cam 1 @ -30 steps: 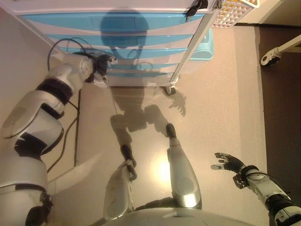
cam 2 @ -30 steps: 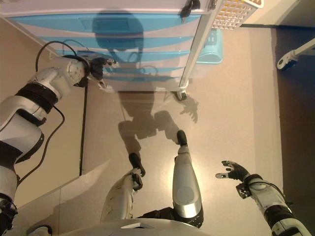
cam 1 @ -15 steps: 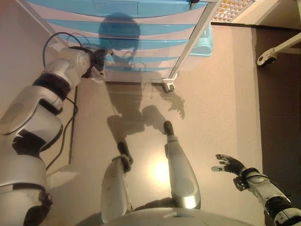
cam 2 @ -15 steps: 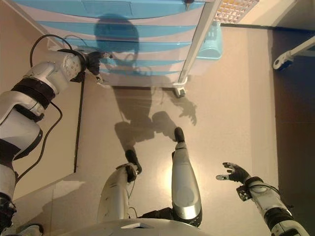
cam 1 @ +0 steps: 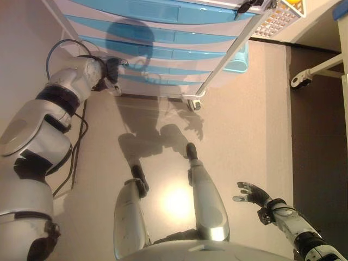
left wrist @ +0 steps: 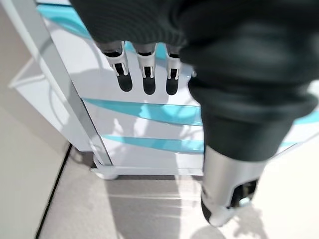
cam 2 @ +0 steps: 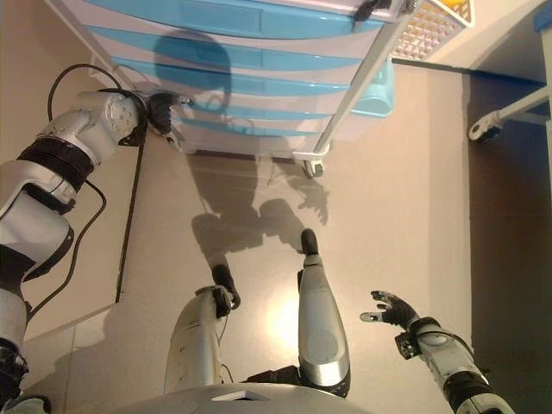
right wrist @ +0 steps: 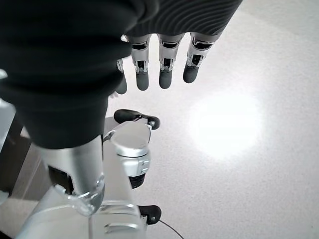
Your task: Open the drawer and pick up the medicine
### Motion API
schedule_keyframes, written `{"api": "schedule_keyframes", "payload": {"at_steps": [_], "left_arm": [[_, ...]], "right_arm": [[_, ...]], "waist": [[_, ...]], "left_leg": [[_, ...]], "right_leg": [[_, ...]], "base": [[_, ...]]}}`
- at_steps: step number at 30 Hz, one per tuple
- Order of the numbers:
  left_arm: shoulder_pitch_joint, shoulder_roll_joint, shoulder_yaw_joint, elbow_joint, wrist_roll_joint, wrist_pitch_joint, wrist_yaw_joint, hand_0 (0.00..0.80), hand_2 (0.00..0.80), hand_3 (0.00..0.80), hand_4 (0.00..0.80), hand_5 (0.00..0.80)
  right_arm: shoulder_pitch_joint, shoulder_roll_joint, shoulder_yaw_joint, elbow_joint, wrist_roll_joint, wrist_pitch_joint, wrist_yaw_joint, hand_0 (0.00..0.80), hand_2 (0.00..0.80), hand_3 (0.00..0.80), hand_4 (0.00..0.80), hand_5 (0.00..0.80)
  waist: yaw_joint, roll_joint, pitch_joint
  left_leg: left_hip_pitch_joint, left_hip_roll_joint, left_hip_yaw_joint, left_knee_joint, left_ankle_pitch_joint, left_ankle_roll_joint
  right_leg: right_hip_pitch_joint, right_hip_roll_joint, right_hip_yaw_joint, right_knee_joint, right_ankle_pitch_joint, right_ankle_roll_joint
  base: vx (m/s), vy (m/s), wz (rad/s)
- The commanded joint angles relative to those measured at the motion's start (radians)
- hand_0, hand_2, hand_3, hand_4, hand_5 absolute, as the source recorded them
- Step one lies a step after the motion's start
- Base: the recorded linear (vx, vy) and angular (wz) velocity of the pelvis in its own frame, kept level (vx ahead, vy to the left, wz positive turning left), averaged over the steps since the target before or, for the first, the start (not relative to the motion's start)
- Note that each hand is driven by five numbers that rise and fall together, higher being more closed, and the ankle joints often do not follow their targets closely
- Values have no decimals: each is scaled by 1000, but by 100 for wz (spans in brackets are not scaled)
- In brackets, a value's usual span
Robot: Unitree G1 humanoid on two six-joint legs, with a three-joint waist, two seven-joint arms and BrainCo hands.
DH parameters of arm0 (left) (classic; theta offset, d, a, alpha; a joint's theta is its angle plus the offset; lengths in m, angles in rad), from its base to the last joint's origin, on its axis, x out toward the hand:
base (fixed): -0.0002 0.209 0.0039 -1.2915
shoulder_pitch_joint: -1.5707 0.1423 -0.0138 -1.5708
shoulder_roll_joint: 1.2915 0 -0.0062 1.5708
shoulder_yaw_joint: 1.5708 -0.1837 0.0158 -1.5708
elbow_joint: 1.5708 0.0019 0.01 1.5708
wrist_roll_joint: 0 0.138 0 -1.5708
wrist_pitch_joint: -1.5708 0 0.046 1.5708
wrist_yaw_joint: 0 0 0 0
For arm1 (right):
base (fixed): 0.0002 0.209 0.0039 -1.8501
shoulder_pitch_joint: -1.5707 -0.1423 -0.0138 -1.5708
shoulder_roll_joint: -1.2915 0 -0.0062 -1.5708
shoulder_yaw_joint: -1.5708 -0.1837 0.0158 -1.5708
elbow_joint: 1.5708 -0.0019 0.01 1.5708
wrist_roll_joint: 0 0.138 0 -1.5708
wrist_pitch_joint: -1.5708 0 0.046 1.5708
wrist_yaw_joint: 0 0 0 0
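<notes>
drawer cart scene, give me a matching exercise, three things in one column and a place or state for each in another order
1. left hand
2. right hand
3. drawer cart

a. all drawers shut
b. open, low over bare floor, holding nothing
c. open, fingers straight, up by the lower drawer fronts

Pairs: 1-c, 2-b, 3-a

White drawer cabinet [cam 1: 163, 38], light-blue curved stripes.
Beige floor [cam 1: 244, 125]; white lattice basket [cam 1: 277, 16]; pale blue bin [cam 1: 239, 57].
</notes>
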State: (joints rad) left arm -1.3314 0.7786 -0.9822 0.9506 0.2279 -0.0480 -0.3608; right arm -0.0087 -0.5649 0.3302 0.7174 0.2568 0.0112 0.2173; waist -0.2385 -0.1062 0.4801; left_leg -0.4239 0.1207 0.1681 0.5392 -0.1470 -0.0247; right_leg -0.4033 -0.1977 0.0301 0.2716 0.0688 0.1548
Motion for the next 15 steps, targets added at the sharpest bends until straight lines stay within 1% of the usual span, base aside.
{"api": "schedule_keyframes", "payload": {"at_steps": [1, 2, 3, 4, 6, 9, 10, 11, 13, 15], "left_arm": [[76, 82, 98, -93, -85, -8, -43, 0, 0, 0, 0, 0], [93, 87, 107, -120, -107, 1, -54, 0, 0, 0, 0, 0], [138, 97, 128, -190, -157, 25, -80, 0, 0, 0, 0, 0], [148, 99, 132, -203, -169, 29, -87, 0, 0, 0, 0, 0], [236, 118, 171, -318, -264, 72, -117, 0, 0, 0, 0, 0], [323, 129, 212, -403, -347, 101, -145, 0, 0, 0, 0, 0], [363, 137, 232, -444, -393, 121, -153, 0, 0, 0, 0, 0], [434, 128, 273, -496, -421, 138, -159, 0, 0, 0, 0, 0], [528, 116, 321, -551, -466, 162, -167, 0, 0, 0, 0, 0], [626, 99, 368, -600, -472, 172, -181, 0, 0, 0, 0, 0]], "right_arm": [[38, -21, -1, -10, 37, 1, -24, 0, 0, 0, 0, 0], [38, -19, -3, -12, 38, 9, -24, 0, 0, 0, 0, 0], [44, -10, -8, -11, 35, 13, -28, 0, 0, 0, 0, 0], [45, -9, -8, -12, 35, 13, -29, 0, 0, 0, 0, 0], [54, 0, -15, -10, 43, 14, -40, 0, 0, 0, 0, 0], [61, 6, -24, -11, 41, 13, -49, 0, 0, 0, 0, 0], [63, 7, -28, -8, 40, 12, -52, 0, 0, 0, 0, 0], [66, 11, -37, -5, 33, 18, -57, 0, 0, 0, 0, 0], [71, 15, -44, 7, 33, 17, -64, 0, 0, 0, 0, 0], [79, 16, -54, 5, 32, 17, -66, 0, 0, 0, 0, 0]], "waist": [[8, -3, -23], [14, -2, -26], [28, 5, -35], [30, 6, -37], [53, 19, -50], [70, 32, -67], [78, 38, -73], [93, 47, -88], [107, 57, -106], [122, 66, -120]], "left_leg": [[113, -4, 20, -77, -42, -12], [121, -5, 17, -93, -35, -14], [143, -8, 9, -138, -14, -19], [149, -9, 8, -148, -9, -20], [183, -15, -4, -219, 25, -31], [209, -20, -13, -283, 59, -39], [224, -20, -17, -307, 70, -43], [241, -21, -26, -342, 86, -47], [263, -21, -38, -377, 102, -51], [281, -17, -50, -405, 116, -55]], "right_leg": [[61, -37, -25, -11, 7, 29], [68, -37, -30, -14, 3, 29], [87, -34, -45, -28, -3, 28], [92, -34, -49, -32, -4, 28], [123, -28, -70, -60, -9, 23], [146, -25, -88, -87, -10, 20], [160, -23, -98, -96, -14, 19], [176, -20, -111, -105, -21, 16], [200, -17, -128, -118, -27, 11], [222, -13, -146, -128, -32, 4]], "base": [[-30, -75, 8], [-29, -87, 11], [-24, -78, 7], [-28, -88, 9], [-21, -68, 13], [-24, -43, 16], [-10, -34, 10], [-5, -32, 12], [18, -32, 14], [13, -42, 9]]}}
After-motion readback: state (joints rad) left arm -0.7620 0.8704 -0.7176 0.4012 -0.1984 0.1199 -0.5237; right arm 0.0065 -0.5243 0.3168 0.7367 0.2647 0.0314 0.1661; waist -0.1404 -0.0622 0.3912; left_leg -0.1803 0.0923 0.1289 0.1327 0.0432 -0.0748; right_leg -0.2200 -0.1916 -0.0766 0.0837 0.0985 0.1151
